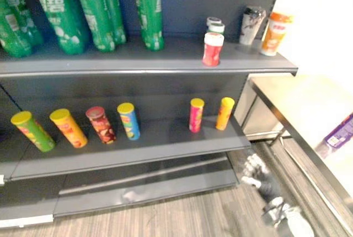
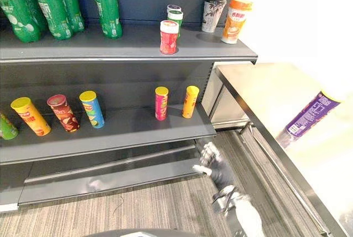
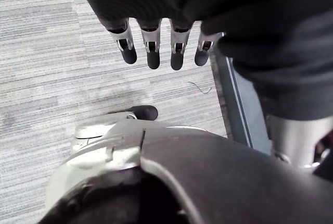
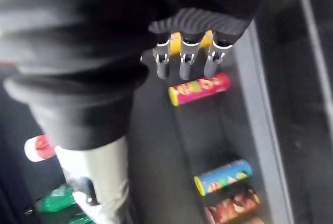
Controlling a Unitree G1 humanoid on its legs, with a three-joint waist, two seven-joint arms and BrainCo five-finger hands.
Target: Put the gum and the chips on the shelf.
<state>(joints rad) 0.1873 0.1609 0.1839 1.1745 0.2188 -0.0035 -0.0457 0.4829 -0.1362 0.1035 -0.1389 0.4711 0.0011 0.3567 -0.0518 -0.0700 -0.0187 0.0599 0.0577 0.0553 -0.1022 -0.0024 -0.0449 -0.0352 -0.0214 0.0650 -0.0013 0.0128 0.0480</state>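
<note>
From my station the right robot hand (image 2: 212,165) hangs low over the striped grey floor (image 3: 52,78), in front of the shelf unit's right end and beside the table (image 2: 259,91). In its wrist view its fingers (image 4: 187,60) hang loose and only slightly bent, with nothing between them. The left robot hand (image 3: 151,47) is also slack, with its fingers straight over the floor, the thumb apart from them, and nothing in its grasp. The purple chips tube (image 2: 309,117) stands upright on the table, well to the right of the shelves. I see no hand near it. On the upper shelf (image 2: 110,47) a red gum jar (image 1: 213,48) with a white lid stands upright near the front edge. A green-and-white jar (image 2: 175,14) stands just behind it, and a dark cup (image 2: 213,12) and an orange cup (image 2: 236,20) stand to its right. A row of green bottles (image 1: 99,5) fills the left part of that shelf. The lower shelf (image 2: 138,129) carries upright chip cans: on the left a green can (image 1: 33,130), a yellow can (image 2: 30,116), a dark red can (image 2: 63,113) and a blue can (image 2: 91,109). Further right stand a pink can (image 2: 161,103) and an orange can (image 2: 191,102), close together.
</note>
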